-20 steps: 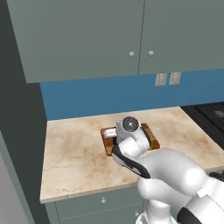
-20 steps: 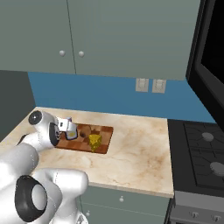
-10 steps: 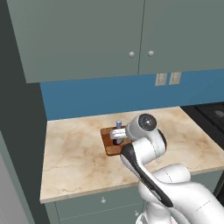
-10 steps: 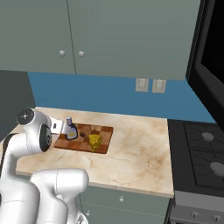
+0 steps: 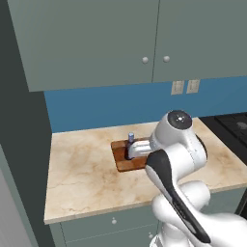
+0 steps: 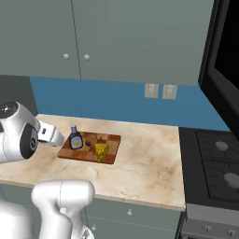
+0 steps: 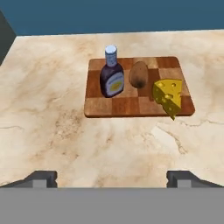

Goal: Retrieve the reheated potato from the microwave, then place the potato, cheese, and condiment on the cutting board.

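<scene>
A checkered wooden cutting board [image 7: 131, 107] lies flat. On it, an upright dark brown condiment bottle [image 7: 111, 74] stands at 9 o'clock, a brown potato [image 7: 139, 74] centre, a yellow holed cheese wedge [image 7: 168, 96] at 3 o'clock.

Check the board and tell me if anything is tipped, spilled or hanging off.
Nothing is tipped or spilled. The bottle stands upright and the potato lies beside it, both fully on the board. Only the cheese looks slightly off: its lower tip pokes past the board's near edge.

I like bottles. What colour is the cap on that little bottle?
Pale blue-white, on a dark brown bottle. The hand view shows it best.
</scene>
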Controlling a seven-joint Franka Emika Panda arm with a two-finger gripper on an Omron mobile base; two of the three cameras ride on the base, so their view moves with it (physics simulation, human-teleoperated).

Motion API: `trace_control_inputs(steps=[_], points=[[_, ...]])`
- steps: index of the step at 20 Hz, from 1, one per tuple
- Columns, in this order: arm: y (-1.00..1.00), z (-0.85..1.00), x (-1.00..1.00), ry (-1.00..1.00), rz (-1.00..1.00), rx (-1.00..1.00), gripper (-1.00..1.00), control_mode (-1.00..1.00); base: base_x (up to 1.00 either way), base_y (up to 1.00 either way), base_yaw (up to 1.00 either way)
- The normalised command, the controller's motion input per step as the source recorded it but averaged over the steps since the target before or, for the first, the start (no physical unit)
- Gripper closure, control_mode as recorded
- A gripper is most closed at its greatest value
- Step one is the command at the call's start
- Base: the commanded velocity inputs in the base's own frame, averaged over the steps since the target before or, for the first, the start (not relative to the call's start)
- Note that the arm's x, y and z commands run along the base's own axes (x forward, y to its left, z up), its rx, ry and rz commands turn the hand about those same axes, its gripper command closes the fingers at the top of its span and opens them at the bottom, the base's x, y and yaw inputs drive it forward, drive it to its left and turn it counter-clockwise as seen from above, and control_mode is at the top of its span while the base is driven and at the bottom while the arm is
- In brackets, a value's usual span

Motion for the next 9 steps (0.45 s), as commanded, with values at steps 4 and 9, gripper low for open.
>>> trace_control_inputs(steps=[4, 9], points=[[0.00, 0.83, -0.69, 0.26, 0.01, 0.00, -1.00, -1.00, 0.00, 0.00, 0.00], [0.00, 0.70, -0.79, 0.25, 0.01, 0.00, -1.00, -1.00, 0.00, 0.00, 0.00]])
